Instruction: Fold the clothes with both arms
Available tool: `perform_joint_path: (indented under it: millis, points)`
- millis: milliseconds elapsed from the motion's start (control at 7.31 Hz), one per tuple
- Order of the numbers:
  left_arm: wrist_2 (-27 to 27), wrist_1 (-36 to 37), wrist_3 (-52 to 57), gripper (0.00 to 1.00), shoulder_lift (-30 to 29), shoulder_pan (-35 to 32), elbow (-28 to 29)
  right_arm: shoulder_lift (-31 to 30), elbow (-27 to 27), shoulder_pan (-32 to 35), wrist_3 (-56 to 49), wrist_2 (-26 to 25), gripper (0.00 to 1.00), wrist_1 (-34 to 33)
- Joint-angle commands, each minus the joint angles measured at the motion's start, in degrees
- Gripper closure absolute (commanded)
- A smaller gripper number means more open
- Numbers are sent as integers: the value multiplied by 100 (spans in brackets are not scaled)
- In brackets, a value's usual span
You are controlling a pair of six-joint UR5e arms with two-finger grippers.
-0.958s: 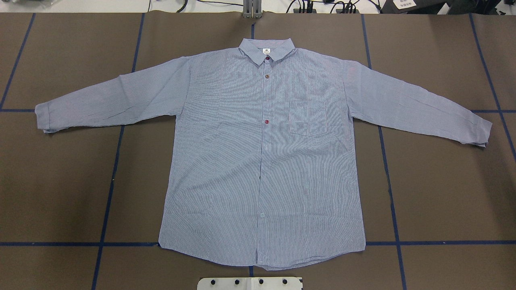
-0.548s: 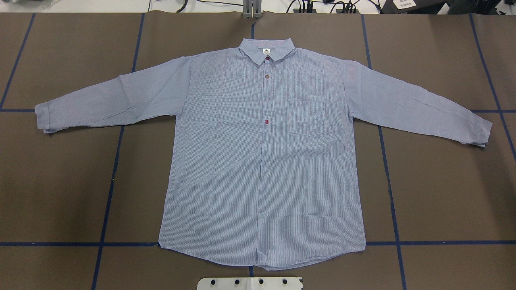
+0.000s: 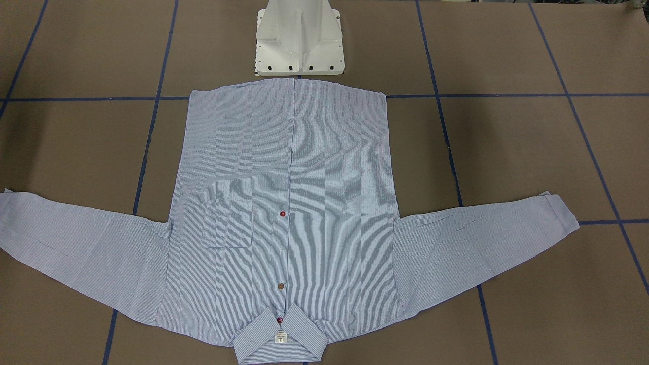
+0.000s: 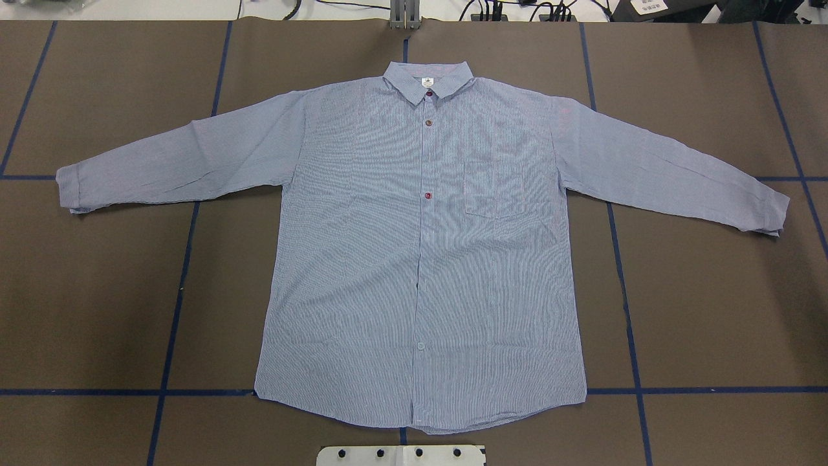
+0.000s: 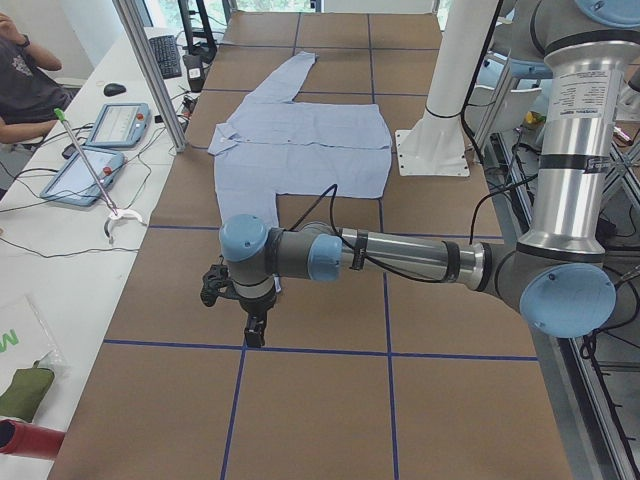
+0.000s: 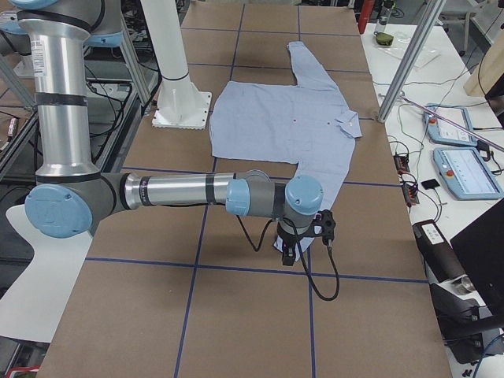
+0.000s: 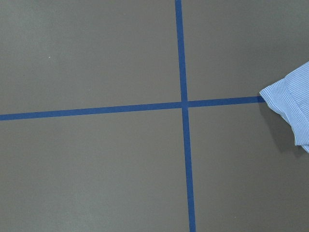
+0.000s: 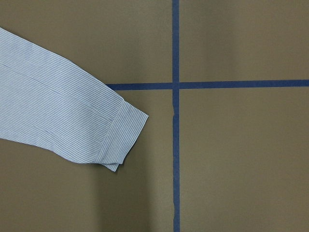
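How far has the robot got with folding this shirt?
Done: nothing is folded yet. The shirt lies flat and buttoned, with both sleeves spread wide. In hand: the left claw and the right claw hang above the table, one by each sleeve end, and hold no cloth. Left: every fold, sleeves and body alike.

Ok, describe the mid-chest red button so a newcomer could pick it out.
Find the striped shirt spread flat on the brown table, collar far from the robot. Along its front placket, the mid-chest red button sits level with the chest pocket. The other red one is at the collar; a brown button lies between.
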Motion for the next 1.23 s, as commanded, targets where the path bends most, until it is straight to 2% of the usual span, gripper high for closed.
perform_joint_path:
  millis: [0, 274, 411, 548, 821, 1095]
  points:
    - [-319, 66, -105, 0, -456, -3, 3, 257, -9, -4, 8, 149, 0, -4]
    - [-320, -274, -88, 0, -563, 31, -6, 239, -1, -13, 8, 194, 0, -4]
    - [-320, -912, -106, 0, -486, 136, -23, 248, -1, -65, 8, 203, 0, -4]
    - [-399, -1196, -106, 0, -320, 137, -15, 257, -1, -223, 8, 194, 0, 66]
    - [-452, -1462, -115, 0, -335, 146, -24, 186, -227, -477, 356, 159, 0, 1063]
    - [-775, -1472, -420, 0, -301, 155, 3, -40, -928, -760, 1007, -103, 0, 3035]
